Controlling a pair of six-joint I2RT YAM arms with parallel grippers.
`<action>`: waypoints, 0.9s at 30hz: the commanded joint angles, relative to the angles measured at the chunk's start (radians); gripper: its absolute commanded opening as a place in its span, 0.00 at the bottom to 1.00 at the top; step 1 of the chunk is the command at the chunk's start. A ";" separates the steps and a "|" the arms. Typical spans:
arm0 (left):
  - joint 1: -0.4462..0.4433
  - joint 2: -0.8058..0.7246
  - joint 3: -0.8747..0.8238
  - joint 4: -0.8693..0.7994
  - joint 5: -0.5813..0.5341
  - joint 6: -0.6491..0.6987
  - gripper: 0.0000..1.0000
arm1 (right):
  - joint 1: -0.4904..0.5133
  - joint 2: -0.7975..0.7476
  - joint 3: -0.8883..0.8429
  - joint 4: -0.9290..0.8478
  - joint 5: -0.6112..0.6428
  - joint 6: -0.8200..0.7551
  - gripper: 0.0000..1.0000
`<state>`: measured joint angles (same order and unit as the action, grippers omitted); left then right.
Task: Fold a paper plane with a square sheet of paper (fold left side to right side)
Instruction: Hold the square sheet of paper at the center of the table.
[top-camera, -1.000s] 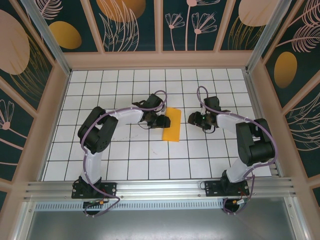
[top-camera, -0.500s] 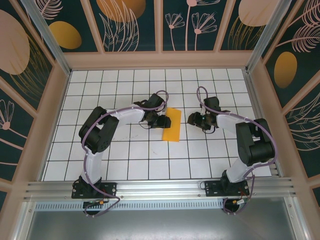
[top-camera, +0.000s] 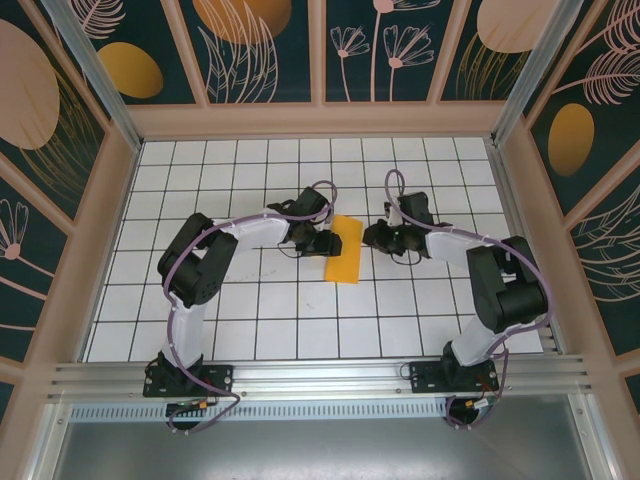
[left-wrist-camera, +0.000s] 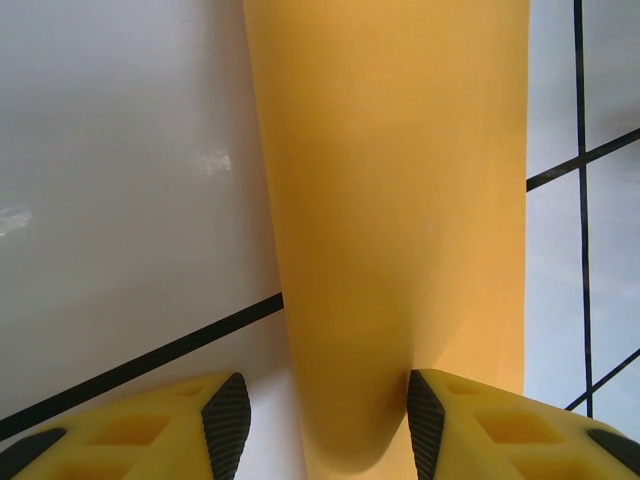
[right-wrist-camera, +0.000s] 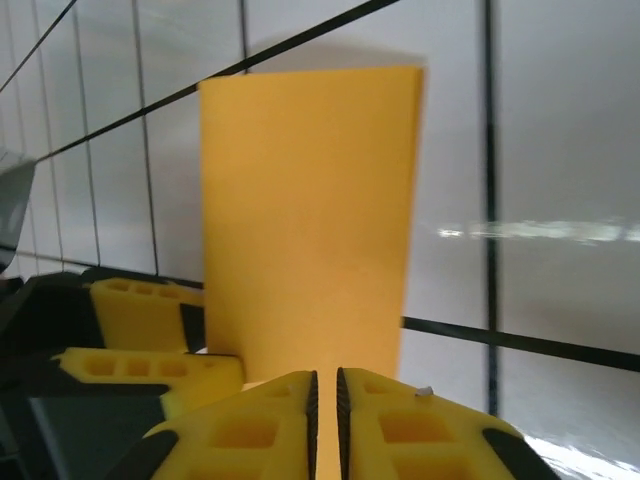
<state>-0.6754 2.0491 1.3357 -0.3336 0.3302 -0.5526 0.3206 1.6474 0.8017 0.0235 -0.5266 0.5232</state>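
Right claw (right-wrist-camera: 325, 395) was shut down to a hairline slit, tips right at the near edge of the square sheet of paper (right-wrist-camera: 310, 220); couldn't tell if the paper was nipped between them. Left claw (left-wrist-camera: 327, 425) stood about half open, not gripping: the sheet's curled left edge lay in the gap, the right pad (left-wrist-camera: 425, 420) was against the paper, and the left pad was clear of it with bare counter between.

Counts: one sheet, two claws, two arms. The sheet (top-camera: 346, 255) was folded to a narrow orange-yellow strip, lying mid-counter (top-camera: 250, 300) on the white grid between the two claws, with the left claw (top-camera: 322, 241) on its left edge and the right claw (top-camera: 371, 237) at its upper right edge.

Versus a second ago: the right claw had moved left, from roughly a tile off to the sheet's edge, and its fingers had closed from about half open. The sheet and left claw hadn't shifted.

Around the counter stood dark floral wall panels (top-camera: 260, 40).
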 joint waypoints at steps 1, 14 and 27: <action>-0.018 0.089 -0.025 -0.013 -0.045 0.016 0.51 | 0.029 0.055 0.025 0.047 -0.043 0.034 0.13; -0.018 0.089 -0.029 -0.013 -0.049 0.015 0.50 | 0.058 0.169 0.066 -0.029 0.047 0.010 0.10; -0.011 -0.076 -0.034 -0.062 -0.169 0.025 0.58 | 0.059 0.227 0.063 -0.117 0.120 -0.031 0.08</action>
<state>-0.6979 2.0209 1.3231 -0.3344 0.2607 -0.5449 0.3706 1.8164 0.8776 -0.0010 -0.5091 0.5220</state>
